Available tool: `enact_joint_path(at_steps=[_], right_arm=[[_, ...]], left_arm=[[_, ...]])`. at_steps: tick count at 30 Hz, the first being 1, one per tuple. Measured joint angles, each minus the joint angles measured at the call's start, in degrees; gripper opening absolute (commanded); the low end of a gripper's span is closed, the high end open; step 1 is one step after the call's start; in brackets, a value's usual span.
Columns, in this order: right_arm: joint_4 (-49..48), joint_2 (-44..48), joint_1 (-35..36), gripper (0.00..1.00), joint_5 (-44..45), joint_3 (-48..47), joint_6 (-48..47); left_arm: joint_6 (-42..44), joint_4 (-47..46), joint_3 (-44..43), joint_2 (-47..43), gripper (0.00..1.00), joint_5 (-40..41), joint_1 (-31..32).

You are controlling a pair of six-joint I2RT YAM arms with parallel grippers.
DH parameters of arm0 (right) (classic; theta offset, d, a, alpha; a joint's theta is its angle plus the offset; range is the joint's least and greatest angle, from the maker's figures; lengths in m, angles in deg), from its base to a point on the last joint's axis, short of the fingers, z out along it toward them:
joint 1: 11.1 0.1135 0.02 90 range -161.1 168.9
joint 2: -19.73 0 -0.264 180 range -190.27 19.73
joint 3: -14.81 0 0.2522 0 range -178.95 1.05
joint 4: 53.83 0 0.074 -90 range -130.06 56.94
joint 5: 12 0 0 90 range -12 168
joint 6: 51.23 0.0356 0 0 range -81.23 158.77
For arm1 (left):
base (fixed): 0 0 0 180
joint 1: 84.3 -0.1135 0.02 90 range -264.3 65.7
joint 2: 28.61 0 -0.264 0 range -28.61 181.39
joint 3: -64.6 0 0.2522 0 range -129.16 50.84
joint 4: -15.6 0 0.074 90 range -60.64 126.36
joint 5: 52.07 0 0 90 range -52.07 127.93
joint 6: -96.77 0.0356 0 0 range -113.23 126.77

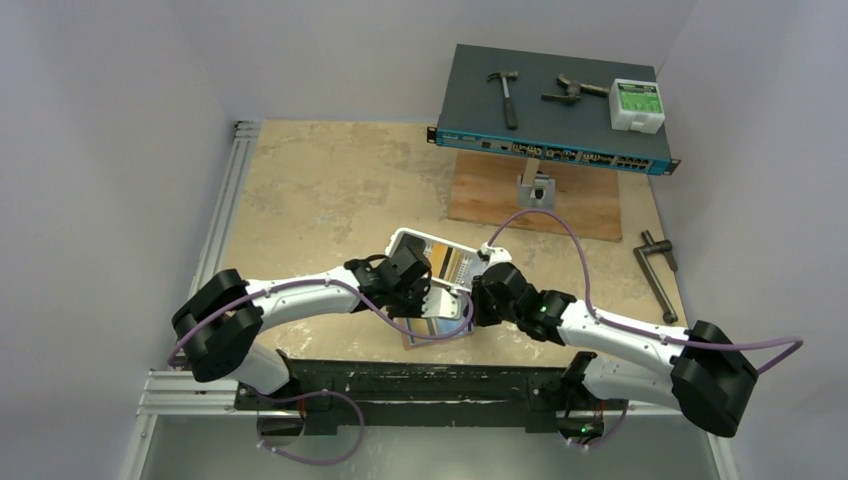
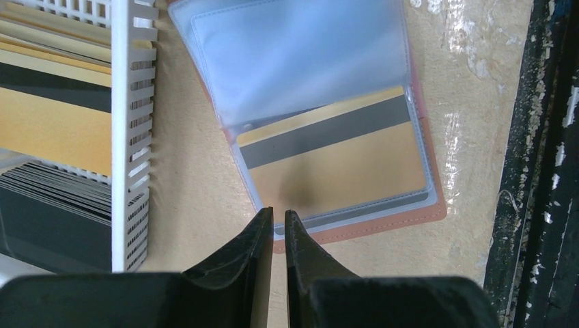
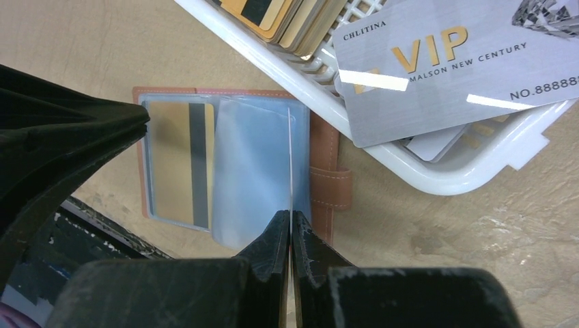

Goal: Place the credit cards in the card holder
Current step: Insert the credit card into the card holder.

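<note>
The reddish-brown card holder [image 1: 437,332] [image 3: 332,179] lies open on the table, its clear sleeves spread. One orange-yellow credit card [image 2: 341,167] [image 3: 171,164] with a dark stripe sits inside a sleeve. My right gripper [image 3: 291,215] [image 1: 480,298] is shut on the edge of a clear sleeve page [image 3: 252,164] and holds it upright. At the holder's near corner hovers my left gripper [image 2: 278,213] [image 1: 425,298], its jaws a narrow slit apart with nothing between them. More credit cards [image 2: 54,123] stand in the white tray [image 2: 130,137] [image 3: 423,174], and a silver VIP card [image 3: 444,61] lies on top.
A black rail [image 2: 539,171] runs along the near table edge, close to the holder. At the back a dark switch box [image 1: 550,110] carrying a hammer [image 1: 507,92] rests over a wooden board [image 1: 540,200]. A metal crank [image 1: 657,272] lies at the right.
</note>
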Motion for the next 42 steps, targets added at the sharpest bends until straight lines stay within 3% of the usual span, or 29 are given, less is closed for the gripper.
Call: enact_joint_path(at_steps=[22, 35, 42], right_arm=[[-13.14, 1.20, 0.00, 0.00, -6.12, 7.17, 8.24], [-16.55, 6.80, -0.02, 0.00, -7.34, 9.68, 12.44], [-18.64, 4.94, -0.13, 0.00, -8.74, 10.10, 12.79]], left_arm=[[5.73, -0.61, 3.76, -0.76, 0.09, 2.99, 0.44], [6.75, -1.64, 4.90, -1.22, 0.06, 3.67, 0.94], [6.73, -1.84, 5.09, -1.29, 0.06, 3.78, 1.05]])
